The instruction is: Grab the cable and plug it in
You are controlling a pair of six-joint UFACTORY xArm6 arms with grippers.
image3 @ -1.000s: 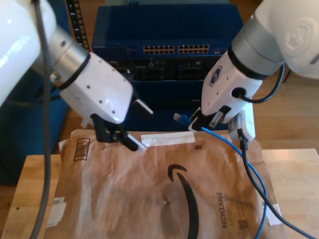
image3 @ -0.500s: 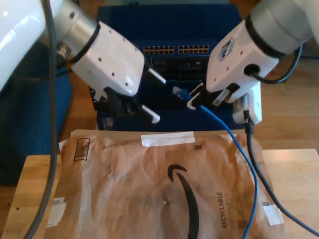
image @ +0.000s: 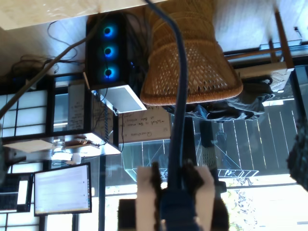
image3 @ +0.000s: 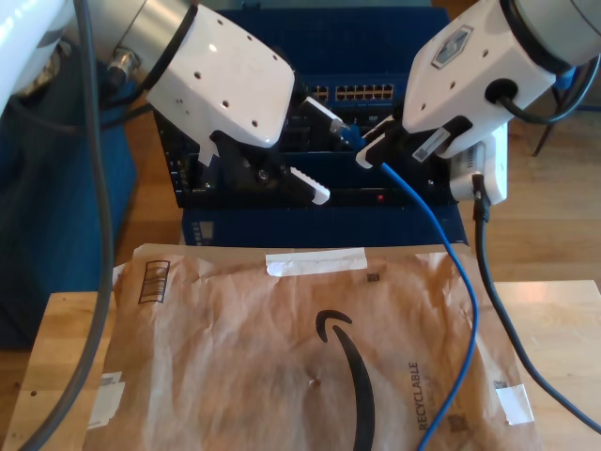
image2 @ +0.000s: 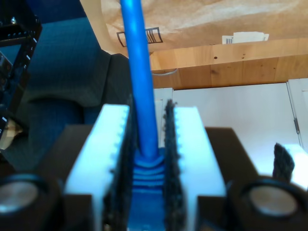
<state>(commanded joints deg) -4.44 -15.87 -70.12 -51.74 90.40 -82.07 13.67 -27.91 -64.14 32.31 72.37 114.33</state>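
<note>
My second hand (image2: 147,130) clamps the cable (image2: 139,72) boot-first toward the switch (image3: 362,92); my first hand (image: 174,192) flanks it, grip unclear.

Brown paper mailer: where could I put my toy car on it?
The brown paper mailer is bare between its barcode label and the black smile logo. The thin blue cable crosses its side on the exterior view's right, and it's crowded by the dark blue network switch behind.

In the exterior view, our paper mailer (image3: 310,357) lies on the bench (image3: 554,319) in the lower frame; behind it, at upper centre, stands the network switch (image3: 366,94).
</note>
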